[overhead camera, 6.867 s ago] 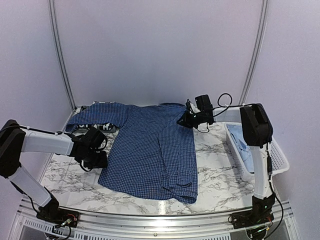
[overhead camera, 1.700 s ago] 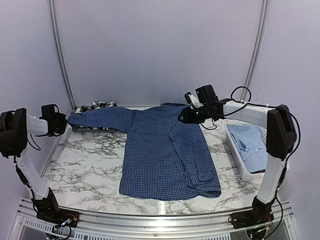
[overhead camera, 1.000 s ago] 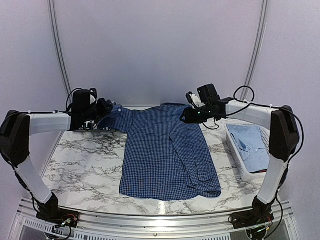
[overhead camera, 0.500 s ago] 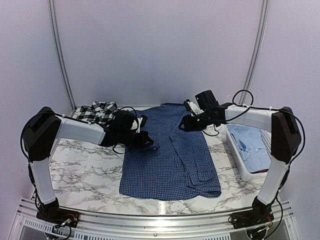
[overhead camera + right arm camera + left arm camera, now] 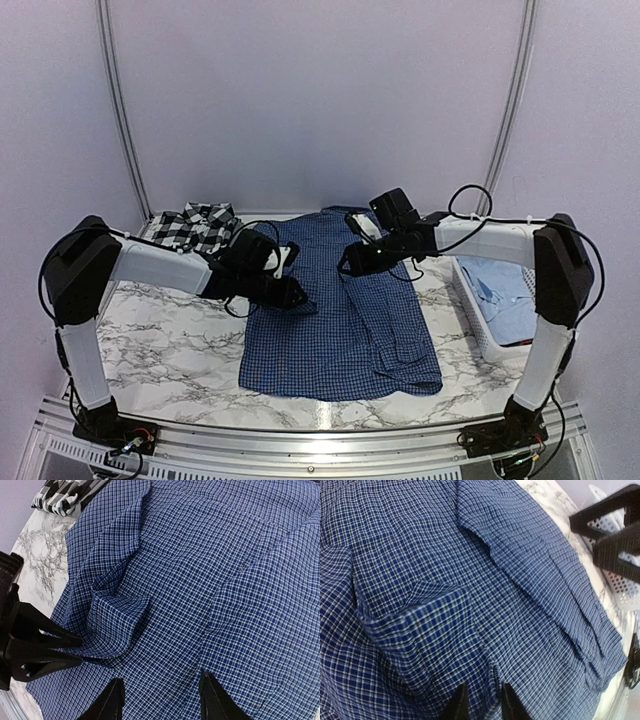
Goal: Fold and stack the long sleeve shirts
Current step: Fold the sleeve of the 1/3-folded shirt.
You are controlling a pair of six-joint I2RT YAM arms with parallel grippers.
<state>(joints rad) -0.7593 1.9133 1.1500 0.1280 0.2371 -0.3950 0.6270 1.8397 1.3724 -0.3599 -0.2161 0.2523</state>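
— Marble tabletop (image 5: pixel 150 345), then. What lies on it?
— At the middle, the dark blue checked shirt (image 5: pixel 345 325), spread flat with its collar at the far edge and its left sleeve folded over the body.
— And the arms?
— The left gripper (image 5: pixel 482 692) is opening to let go of a fold of that sleeve. The right gripper (image 5: pixel 160 692) hovers over the cloth, fingers apart.
— Anything else?
— The plaid shirt (image 5: pixel 195 225) is bunched far left. The pale blue shirt (image 5: pixel 500 285) lies in the white basket (image 5: pixel 472 322) on the right.
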